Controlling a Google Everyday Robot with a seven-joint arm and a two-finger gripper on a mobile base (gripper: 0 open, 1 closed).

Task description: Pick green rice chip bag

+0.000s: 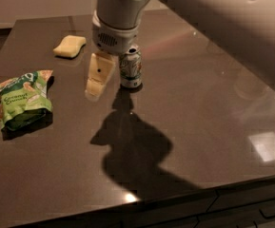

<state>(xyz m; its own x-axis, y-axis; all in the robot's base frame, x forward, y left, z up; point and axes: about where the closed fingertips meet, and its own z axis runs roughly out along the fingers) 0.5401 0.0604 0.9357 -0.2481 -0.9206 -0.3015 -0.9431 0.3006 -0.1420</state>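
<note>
- Now, over the dark glossy table (208,103), the gripper (98,82) hangs just left of the soda can (130,69), its pale cream tip slanting down and to the left above the tabletop.
- Open or closed? Cannot tell from this angle: only one flat cream face is turned to the camera, with a small dark dot on it.
- It has no hold of the green rice chip bag (23,99), which lies on the table near the left edge, well apart from the gripper, with bare tabletop between them.
- The bag is crumpled and bright green, with white lettering and pale chip pictures. One end points up and to the right, and a dark shadow lies along its lower side.
- The soda can stands upright, green and silver. Its top is partly tucked behind the round, vented grey wrist housing.
- A pale yellow sponge (70,46) sits further back, up and to the left of the gripper and beyond the bag.
- The arm (208,27) sweeps in from the upper right, big and pale grey, filling that corner.
- A broad shadow (137,151) runs from the foot of the can toward the near edge.
- A square of reflected light shows at the right, with small glints at the front edge and beside the bag.
</note>
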